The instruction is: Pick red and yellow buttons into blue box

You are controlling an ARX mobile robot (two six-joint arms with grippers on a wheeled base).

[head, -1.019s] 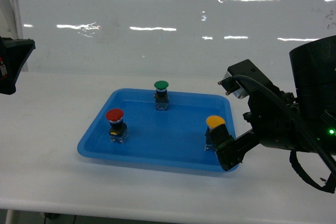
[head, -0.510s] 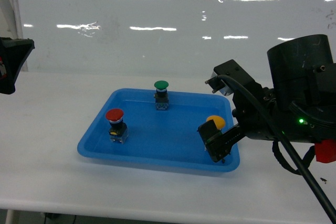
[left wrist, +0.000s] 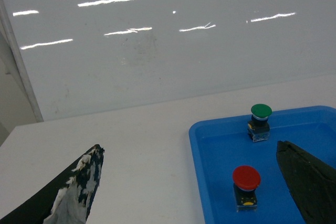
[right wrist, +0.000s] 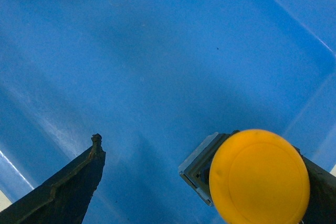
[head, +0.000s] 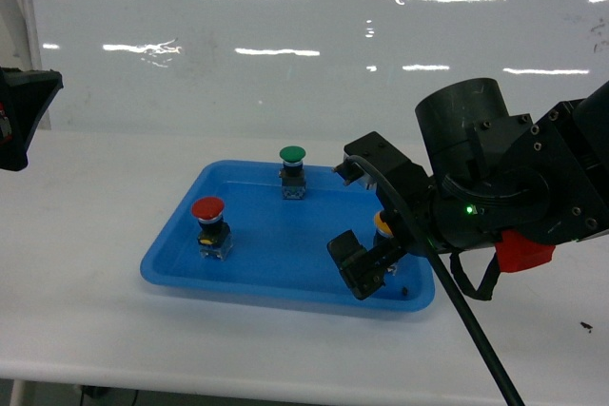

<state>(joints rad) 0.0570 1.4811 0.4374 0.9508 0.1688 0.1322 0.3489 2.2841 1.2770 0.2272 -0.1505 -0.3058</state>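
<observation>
A: Right gripper (head: 373,254)? 
B: Fingers spread, lower right of the tray (head: 181,249), yellow button (right wrist: 258,175) against one finger, not pinched. 
A: Red button (head: 209,223)? 
B: Left part of the tray. Left gripper (left wrist: 199,182) spread too, holding nothing.

Red button (head: 208,208) stands upright at the tray's left; yellow button (right wrist: 258,176) upright at its right.
</observation>
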